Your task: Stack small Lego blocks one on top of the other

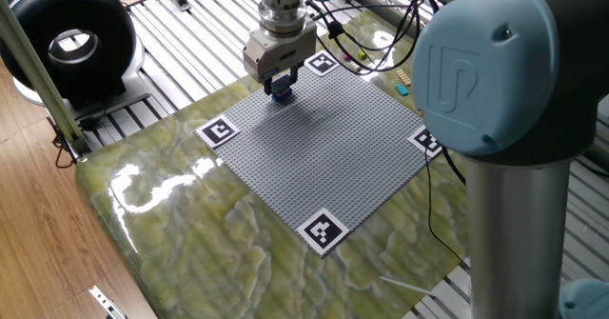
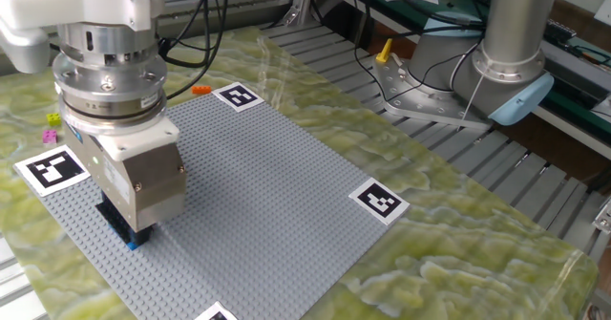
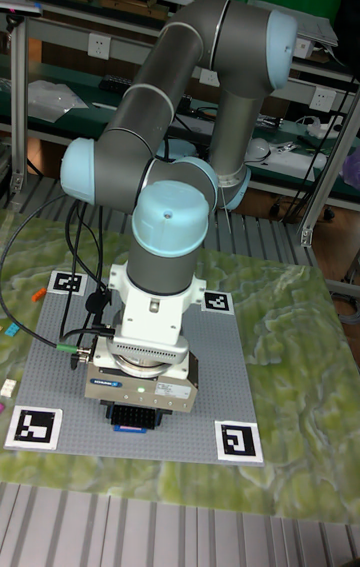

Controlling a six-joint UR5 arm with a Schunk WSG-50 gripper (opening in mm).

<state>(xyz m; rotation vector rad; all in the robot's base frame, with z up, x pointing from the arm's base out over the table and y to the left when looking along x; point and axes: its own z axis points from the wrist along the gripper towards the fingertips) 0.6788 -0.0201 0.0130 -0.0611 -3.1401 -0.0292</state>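
— Now, which step are you seeing?

— You're watching the gripper [image 1: 280,88] pressing a dark blue block [image 1: 281,93] onto another block on the grey baseplate [image 1: 333,148] near its marker tag [image 1: 320,64].

— Holding it?

— Seemingly clamping it; the block beneath is mostly hidden. You're next needing a firm press, then releasing.

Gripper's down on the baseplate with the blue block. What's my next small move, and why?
Probably open the fingers and lift straight up. The gripper sits low on the grey baseplate with the dark blue block under it, apparently seated on the studs, though contact is hidden in these views.
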